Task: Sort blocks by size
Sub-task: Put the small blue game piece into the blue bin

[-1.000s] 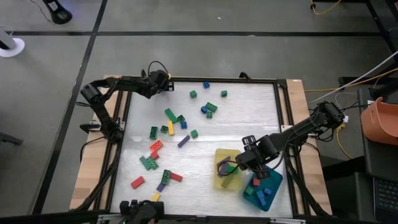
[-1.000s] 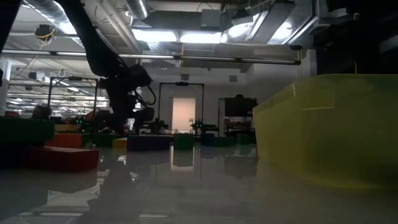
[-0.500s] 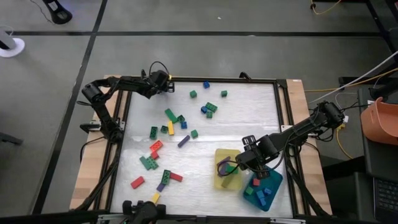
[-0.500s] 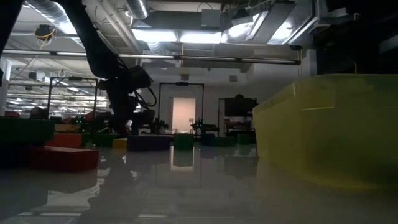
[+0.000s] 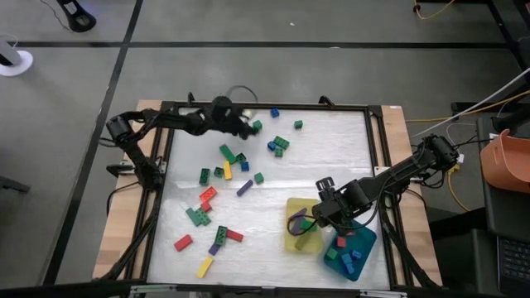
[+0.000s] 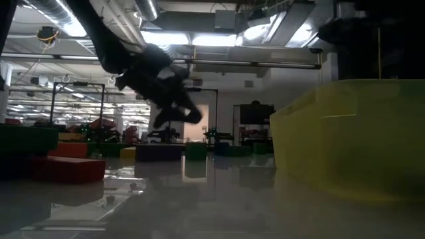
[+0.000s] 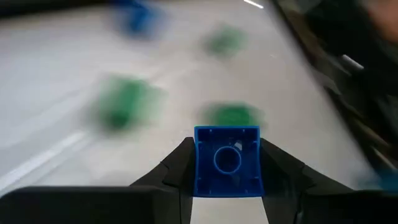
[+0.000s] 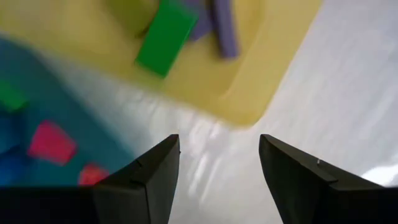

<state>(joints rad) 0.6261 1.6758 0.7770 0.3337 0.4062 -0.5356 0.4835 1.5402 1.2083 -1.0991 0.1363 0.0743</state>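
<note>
Two dark robot arms work over a white table (image 5: 331, 157) seen from above. Reaching in from the upper left of the frame, the left gripper (image 5: 247, 127) hovers near the table's top edge, its fingers (image 7: 177, 168) clamped on a small blue block (image 7: 227, 161), which the left wrist view shows square-on between them. At the lower right, the right gripper (image 5: 319, 213) hangs above the seam between a yellow tray (image 5: 291, 242) and a teal tray (image 5: 364, 247), fingers (image 8: 149, 180) apart with nothing between them. Inside the yellow tray lie long pieces, a green one (image 8: 166, 38) and a purple one (image 8: 224, 28); the teal tray holds small red, blue and green cubes. Loose blocks (image 5: 228, 153) in green, red, yellow, blue and purple are scattered across the table's centre and lower left
</note>
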